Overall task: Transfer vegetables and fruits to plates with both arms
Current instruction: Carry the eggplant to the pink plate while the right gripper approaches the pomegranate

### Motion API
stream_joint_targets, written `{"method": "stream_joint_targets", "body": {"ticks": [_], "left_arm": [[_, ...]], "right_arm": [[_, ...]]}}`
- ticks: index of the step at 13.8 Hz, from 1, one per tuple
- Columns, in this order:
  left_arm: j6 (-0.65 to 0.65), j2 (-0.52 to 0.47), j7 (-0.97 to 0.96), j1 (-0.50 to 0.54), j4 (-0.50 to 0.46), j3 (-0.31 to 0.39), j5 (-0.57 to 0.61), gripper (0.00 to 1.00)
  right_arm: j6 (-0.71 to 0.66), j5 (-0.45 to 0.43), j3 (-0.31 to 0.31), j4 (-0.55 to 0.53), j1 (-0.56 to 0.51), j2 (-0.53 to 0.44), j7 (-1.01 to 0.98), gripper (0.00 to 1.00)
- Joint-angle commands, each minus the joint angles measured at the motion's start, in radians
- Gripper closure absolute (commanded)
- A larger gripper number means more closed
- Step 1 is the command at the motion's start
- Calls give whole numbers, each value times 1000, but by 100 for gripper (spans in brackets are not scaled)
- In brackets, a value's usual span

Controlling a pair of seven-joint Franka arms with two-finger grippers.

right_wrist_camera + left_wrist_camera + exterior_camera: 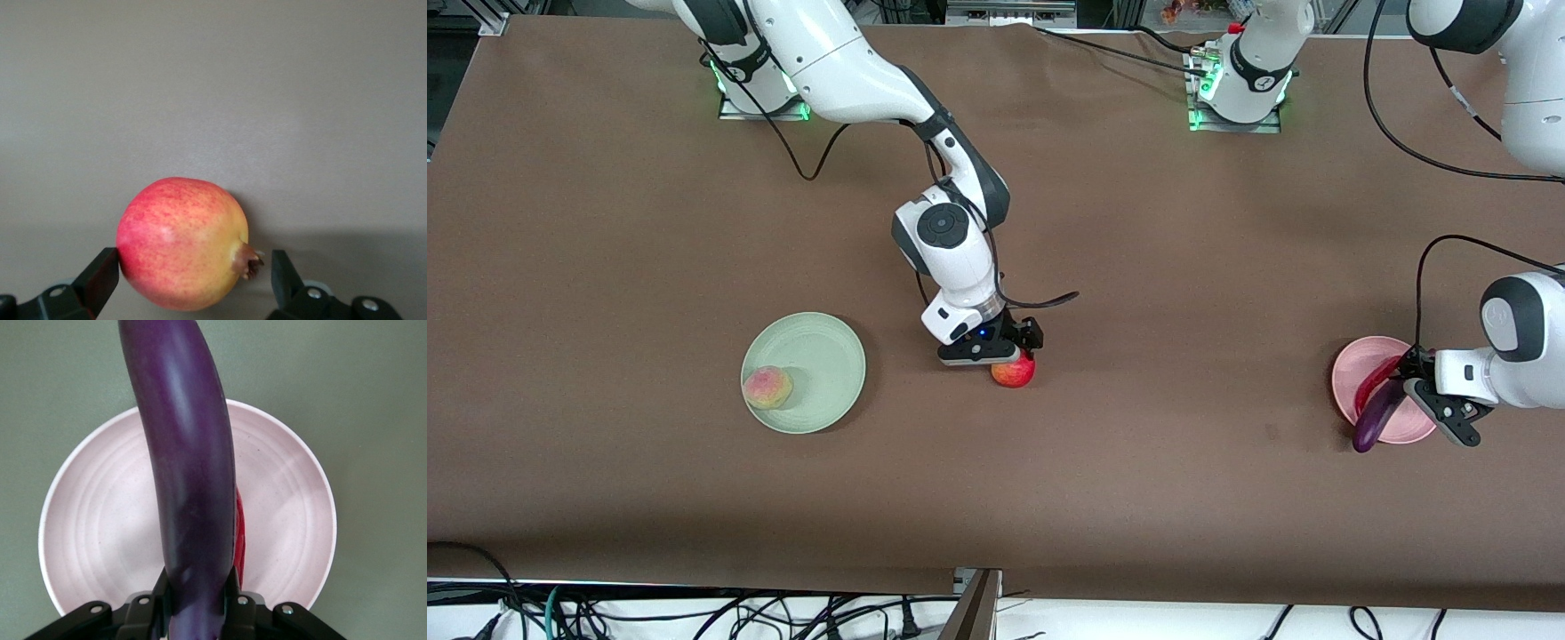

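Observation:
My left gripper (1407, 384) (197, 595) is shut on one end of the purple eggplant (1375, 420) (190, 453) and holds it low over the pink plate (1347, 369) (100, 520). The eggplant's free end reaches past the plate's rim. The red chili pepper (1372, 380) (239, 533) lies on the pink plate, beside the eggplant. My right gripper (1009, 359) (193, 273) is open, low over the table, with one finger on each side of the red-orange pomegranate (1014, 373) (180, 240). The peach (767, 388) lies on the pale green plate (823, 347).
The brown table (1138, 489) is bare between the two plates apart from the pomegranate. The green plate lies toward the right arm's end, the pink plate at the left arm's end. Cables (694, 613) hang along the table's near edge.

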Motion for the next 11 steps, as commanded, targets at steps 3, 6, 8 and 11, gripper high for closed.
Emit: {"method": "stream_joint_targets", "body": {"ticks": [3, 6, 8, 11], "left_arm": [[-4, 69, 50, -5, 121, -4, 23, 62], [-2, 108, 77, -1, 153, -4, 23, 53], [1, 108, 77, -1, 154, -4, 23, 34], [-2, 106, 69, 0, 154, -6, 12, 0]], "right_arm": [[26, -10, -7, 24, 12, 42, 18, 1], [52, -12, -7, 23, 12, 50, 15, 31], [51, -15, -9, 24, 12, 50, 4, 71], [51, -36, -13, 24, 9, 45, 1, 92]]}}
